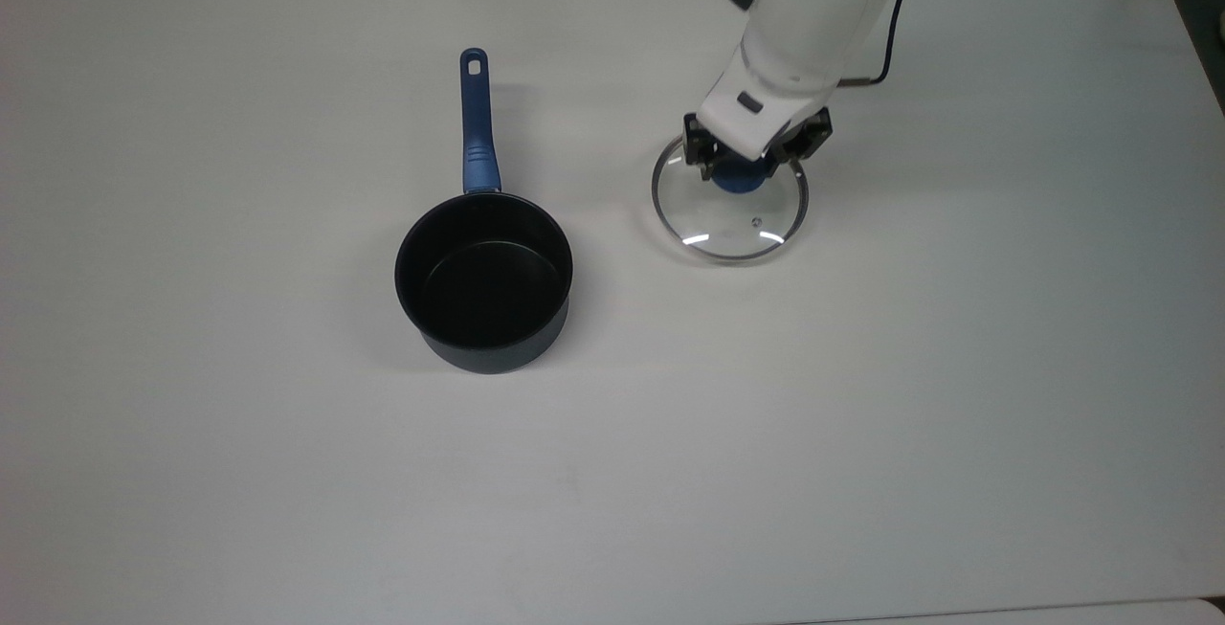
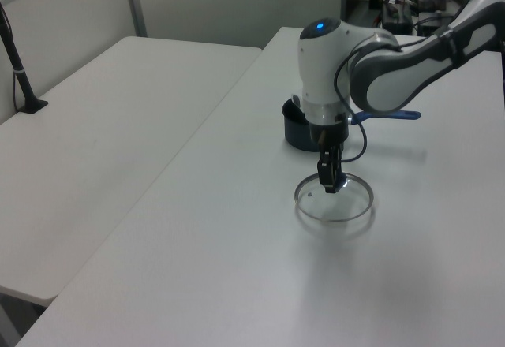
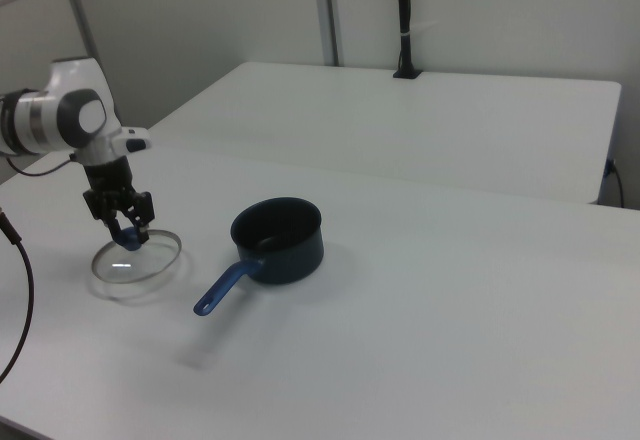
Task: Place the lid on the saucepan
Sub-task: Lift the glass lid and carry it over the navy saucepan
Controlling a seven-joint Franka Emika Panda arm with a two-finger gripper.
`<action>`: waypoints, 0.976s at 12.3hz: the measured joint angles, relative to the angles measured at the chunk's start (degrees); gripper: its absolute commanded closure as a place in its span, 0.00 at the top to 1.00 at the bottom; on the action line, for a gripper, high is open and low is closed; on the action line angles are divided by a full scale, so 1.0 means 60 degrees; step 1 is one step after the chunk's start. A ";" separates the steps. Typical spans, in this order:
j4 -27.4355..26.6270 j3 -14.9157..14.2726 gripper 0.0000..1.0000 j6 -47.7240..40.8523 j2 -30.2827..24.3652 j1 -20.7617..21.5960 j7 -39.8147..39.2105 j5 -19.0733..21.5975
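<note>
The lid, clear glass with a metal rim and a blue knob, hangs level just above the white table, with its shadow underneath in the left view. My gripper is shut on the knob from above. The lid and gripper also appear in the left view, and the lid and gripper in the right view. The saucepan stands open and empty to the top view's left of the lid, its blue handle pointing away. The arm partly hides the saucepan in the left view.
A second white table adjoins this one, with a black post at its far edge. A black cable trails from the arm's wrist. The near half of the table in the top view is bare.
</note>
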 measured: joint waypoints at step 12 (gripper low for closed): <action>0.1679 -0.0189 0.35 -0.1929 -0.0888 -0.2064 -0.1261 -0.0018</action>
